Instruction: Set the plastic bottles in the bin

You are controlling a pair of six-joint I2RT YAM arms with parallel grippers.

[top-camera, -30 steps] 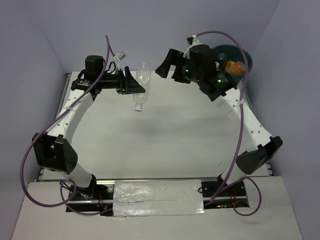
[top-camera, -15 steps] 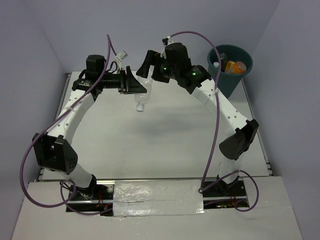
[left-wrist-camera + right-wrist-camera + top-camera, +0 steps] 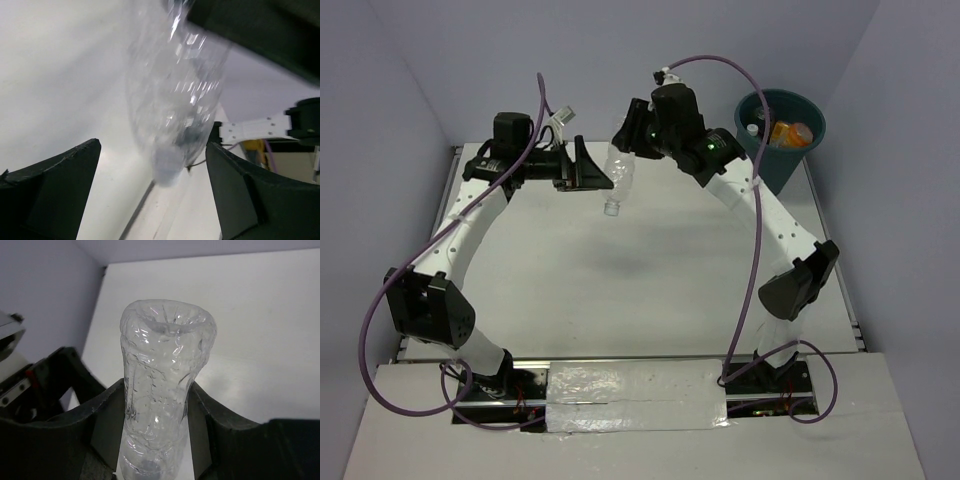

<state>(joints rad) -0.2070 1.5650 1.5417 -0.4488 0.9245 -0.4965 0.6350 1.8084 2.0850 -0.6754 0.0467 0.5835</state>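
Handover, upper centre: your left gripper (image 3: pixel 590 168) is now standing wide open, just released. Your right gripper (image 3: pixel 622 148) is clamping the clear bottle (image 3: pixel 618 185), hanging cap-down. You've yet to carry it to the bin (image 3: pixel 782 170), upper right.

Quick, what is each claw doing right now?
Left gripper: open, gripping nothing.
Right gripper: closed on the clear bottle.

Two arms: white tubular links (image 3: pixel 460 225), black blocky joint housings (image 3: pixel 430 305), looping purple cables (image 3: pixel 756 250), green wrist lights (image 3: pixel 708 147), black wedge-shaped fingers (image 3: pixel 50 190).
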